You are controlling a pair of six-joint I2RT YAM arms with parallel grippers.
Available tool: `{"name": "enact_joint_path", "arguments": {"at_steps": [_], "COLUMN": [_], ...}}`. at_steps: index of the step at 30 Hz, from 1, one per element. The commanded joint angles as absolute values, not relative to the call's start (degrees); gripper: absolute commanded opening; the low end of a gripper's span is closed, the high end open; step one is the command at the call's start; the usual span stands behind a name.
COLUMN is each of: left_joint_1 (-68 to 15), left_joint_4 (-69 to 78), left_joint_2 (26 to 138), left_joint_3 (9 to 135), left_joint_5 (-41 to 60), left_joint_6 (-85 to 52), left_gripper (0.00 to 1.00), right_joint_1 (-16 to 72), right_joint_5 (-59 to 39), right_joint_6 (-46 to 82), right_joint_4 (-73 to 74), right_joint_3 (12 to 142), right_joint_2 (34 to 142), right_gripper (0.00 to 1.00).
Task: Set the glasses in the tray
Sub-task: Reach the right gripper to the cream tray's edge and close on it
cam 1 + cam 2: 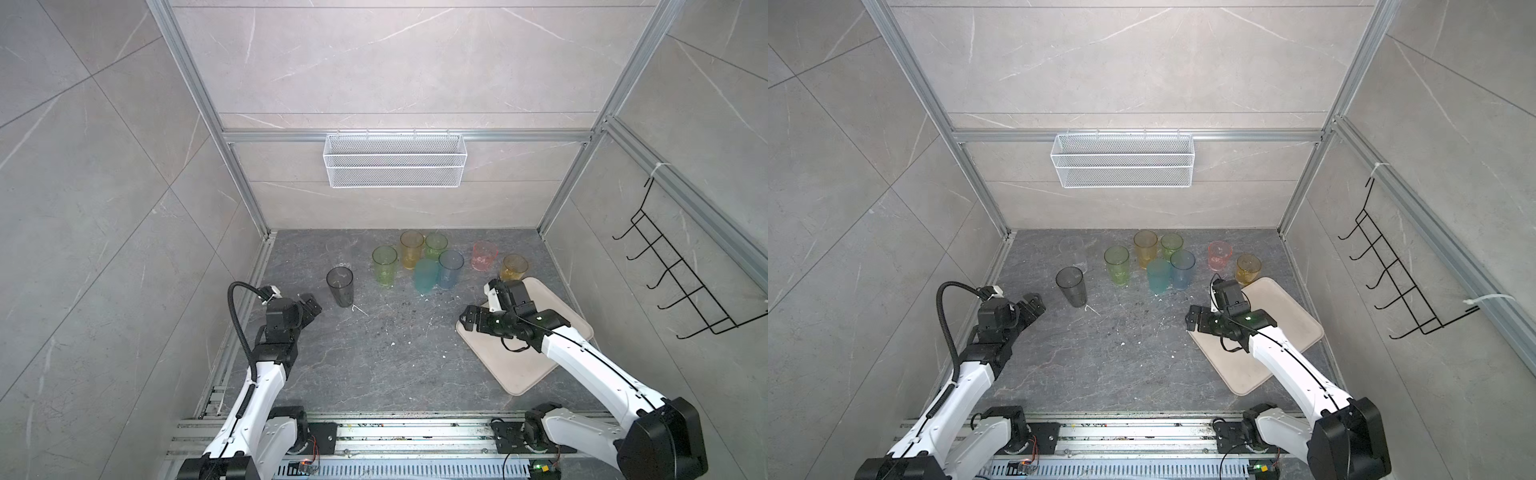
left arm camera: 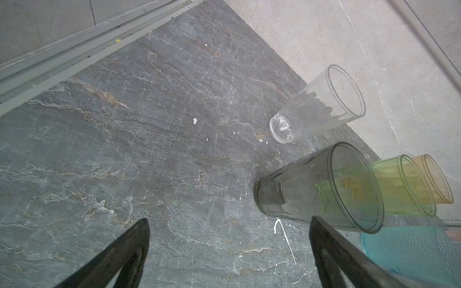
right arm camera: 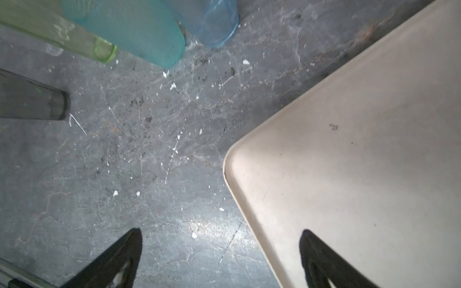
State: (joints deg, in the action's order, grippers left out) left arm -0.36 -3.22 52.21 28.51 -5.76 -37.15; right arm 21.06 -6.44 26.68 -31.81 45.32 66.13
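Slate [image 1: 374,353], left claw [image 2: 229,219], right claw [image 3: 220,231] splayed, empty

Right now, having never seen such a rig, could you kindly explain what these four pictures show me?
Two white robot arms with pincer grippers work on a grey stone table. Two pictures look down from overhead; the other two come from cameras on each wrist. Nine see-through glasses stand at the back, the smoky grey glass nearest the left gripper. The right gripper hovers at the corner of the empty beige tray. Both grippers are open and hold nothing.
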Motion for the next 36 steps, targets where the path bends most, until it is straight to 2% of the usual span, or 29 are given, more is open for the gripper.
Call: {"name": "enact_joint_path", "arguments": {"at_steps": [1, 5, 10, 22, 27, 36], "left_joint_1": [-0.38, -0.35, -0.36, -0.35, -0.35, -0.35], "left_joint_4": [-2.15, -1.07, -1.14, -1.19, -0.82, -0.19], "left_joint_2": [52.9, 53.6, 53.61, 53.79, 53.96, 55.04], "left_joint_3": [29.63, 28.64, 28.52, 28.24, 27.95, 27.92], "left_joint_5": [-2.93, -2.6, -1.67, -0.26, 0.0, 0.06], "left_joint_6": [-37.13, -36.9, -37.34, -37.97, -38.4, -38.76], "left_gripper": [1.0, 1.0, 1.0, 1.0, 1.0, 1.0], "right_joint_1": [24.28, 27.28, 29.63, 30.72, 30.64, 31.29], "right_joint_5": [0.06, 5.67, 6.94, 7.78, 7.3, 6.95], "right_joint_6": [28.97, 30.66, 34.45, 37.08, 37.0, 37.35], "right_joint_4": [-36.8, -38.17, -38.82, -34.42, -33.27, -32.43], "right_joint_3": [44.26, 43.51, 42.43, 39.91, 39.38, 38.94], "right_joint_2": [67.98, 70.2, 73.37, 79.95, 81.55, 82.1], "right_gripper": [0.98, 0.96, 0.89, 0.67, 0.54, 0.2]}}
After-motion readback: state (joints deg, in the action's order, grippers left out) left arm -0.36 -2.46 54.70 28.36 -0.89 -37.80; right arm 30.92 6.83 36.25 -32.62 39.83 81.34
